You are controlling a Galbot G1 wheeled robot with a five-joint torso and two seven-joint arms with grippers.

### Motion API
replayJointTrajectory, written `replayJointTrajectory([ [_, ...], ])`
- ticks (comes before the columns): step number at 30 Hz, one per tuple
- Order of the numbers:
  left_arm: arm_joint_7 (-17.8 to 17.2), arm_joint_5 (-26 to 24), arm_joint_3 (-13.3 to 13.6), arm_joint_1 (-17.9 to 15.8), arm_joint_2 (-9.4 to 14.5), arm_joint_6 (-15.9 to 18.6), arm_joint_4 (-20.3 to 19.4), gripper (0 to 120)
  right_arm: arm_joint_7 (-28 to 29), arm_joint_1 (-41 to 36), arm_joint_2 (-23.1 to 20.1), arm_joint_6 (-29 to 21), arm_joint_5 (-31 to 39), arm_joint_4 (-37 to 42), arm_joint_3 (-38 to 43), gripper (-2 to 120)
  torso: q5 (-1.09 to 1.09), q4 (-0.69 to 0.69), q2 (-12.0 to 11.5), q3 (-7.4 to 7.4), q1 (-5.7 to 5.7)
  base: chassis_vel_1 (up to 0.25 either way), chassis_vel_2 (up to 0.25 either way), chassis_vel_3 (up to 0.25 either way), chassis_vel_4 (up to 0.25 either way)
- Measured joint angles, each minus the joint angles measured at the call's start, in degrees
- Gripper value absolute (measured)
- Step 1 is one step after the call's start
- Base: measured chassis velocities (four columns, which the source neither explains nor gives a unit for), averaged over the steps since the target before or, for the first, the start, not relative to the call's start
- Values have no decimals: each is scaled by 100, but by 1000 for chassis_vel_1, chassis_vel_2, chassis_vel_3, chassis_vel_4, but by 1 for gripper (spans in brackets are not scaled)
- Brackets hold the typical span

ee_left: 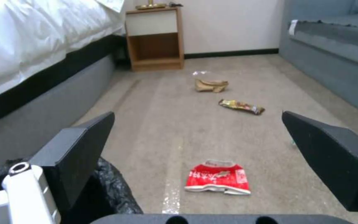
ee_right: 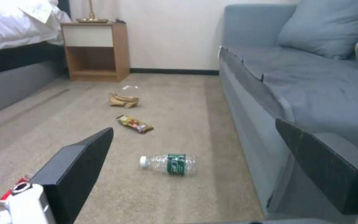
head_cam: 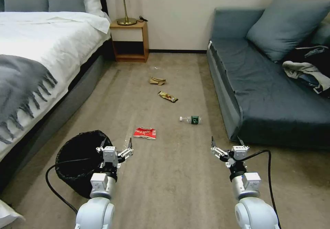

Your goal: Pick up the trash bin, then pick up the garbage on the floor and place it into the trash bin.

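we see the left claw (head_cam: 117,146) spread wide and holding nothing, hovering just beside the trash bin (head_cam: 77,160), at its rim on the side nearer the room's middle. the bin stands on the carpet next to the bed (head_cam: 41,50), black liner bag in place. the right claw (head_cam: 225,144) is likewise spread and empty, held low near the front corner of the sofa (head_cam: 268,98). the garbage lies on the floor ahead, in a loose line: red snack packet (head_cam: 144,133) nearest the left claw, clear bottle (head_cam: 190,119) on its side nearer the sofa, brown-gold candy wrapper (head_cam: 167,96) beyond, tan paper scrap (head_cam: 157,81) farthest, towards the nightstand (head_cam: 130,40). all four pieces lie apart from each other.
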Motion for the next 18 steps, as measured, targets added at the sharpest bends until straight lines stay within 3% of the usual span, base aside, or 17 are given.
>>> replayJointTrajectory([
  [18,0,0,0,0,0,0,0,100,0,0,0,0,0,0,0,100,0,0,0,0,0,0,0,0,0],
])
